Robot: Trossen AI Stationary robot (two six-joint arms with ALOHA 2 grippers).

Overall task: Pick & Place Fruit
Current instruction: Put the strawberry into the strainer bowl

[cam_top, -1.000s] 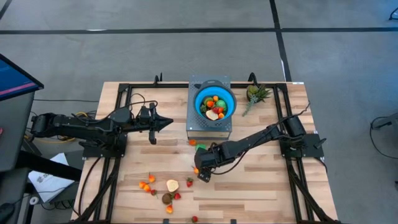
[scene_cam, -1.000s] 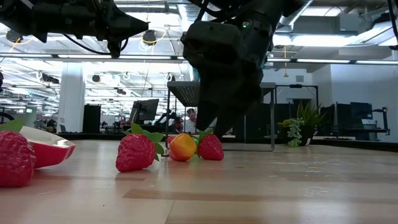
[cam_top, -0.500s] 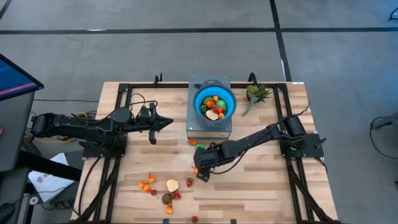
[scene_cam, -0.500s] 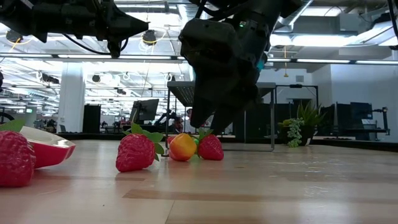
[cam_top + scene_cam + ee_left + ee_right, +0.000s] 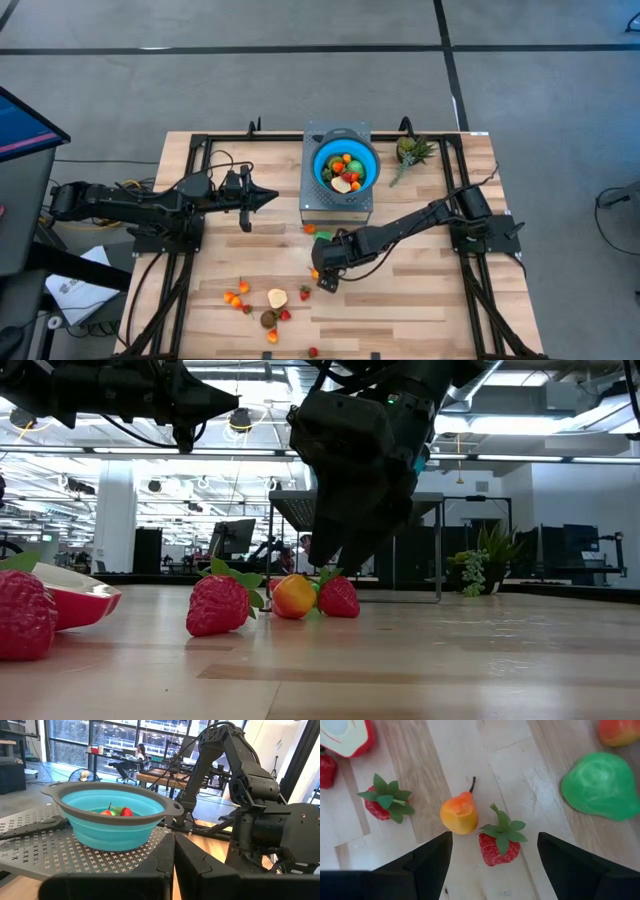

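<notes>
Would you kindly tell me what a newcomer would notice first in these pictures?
The blue bowl at the table's far edge, heaped with fruit, stands out first. Next, the right claw, open, hangs over a small orange pear and a strawberry mid-table. The left claw, shut, waits left of the bowl.

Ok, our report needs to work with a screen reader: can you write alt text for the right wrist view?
The right gripper, fingers open, hangs over a wooden table above a small orange pear and a strawberry lying side by side. Another strawberry, a green pear and a cut apple half lie around them.
</notes>
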